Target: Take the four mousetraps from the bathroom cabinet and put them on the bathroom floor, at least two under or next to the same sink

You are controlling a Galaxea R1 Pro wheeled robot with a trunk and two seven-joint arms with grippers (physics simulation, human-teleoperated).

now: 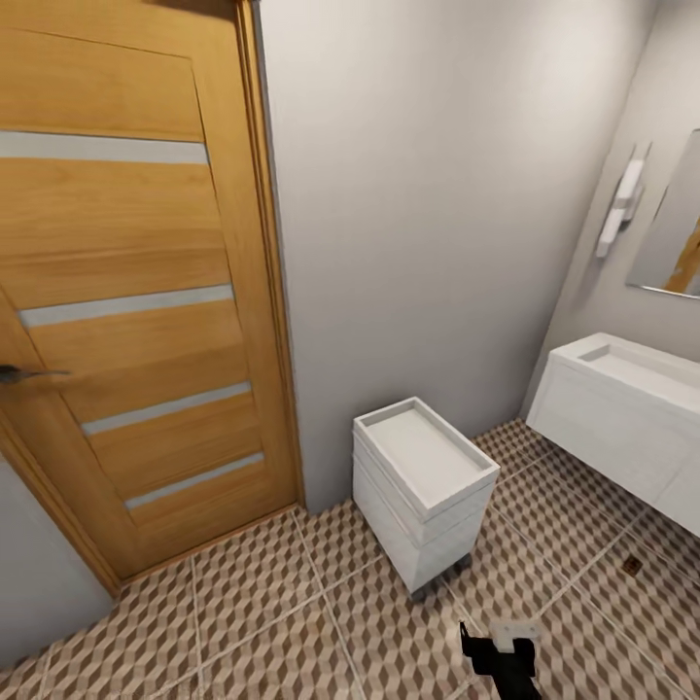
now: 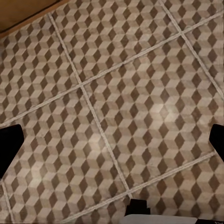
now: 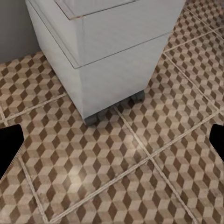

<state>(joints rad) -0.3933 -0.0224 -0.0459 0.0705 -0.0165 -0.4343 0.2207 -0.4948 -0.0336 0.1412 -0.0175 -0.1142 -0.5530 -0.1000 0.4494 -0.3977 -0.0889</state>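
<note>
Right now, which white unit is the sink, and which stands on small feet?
The sink is the long basin-topped vanity at right, under the mirror. The small white drawer unit beside the wooden door wall stands on small feet.

From the head camera I see the bathroom sink (image 1: 637, 374) and the mirror (image 1: 671, 233) cut off by the frame's right edge, and the wooden door (image 1: 126, 292) by its left. At the bottom edge, a black end effector (image 1: 501, 661) is partly cropped.
</note>
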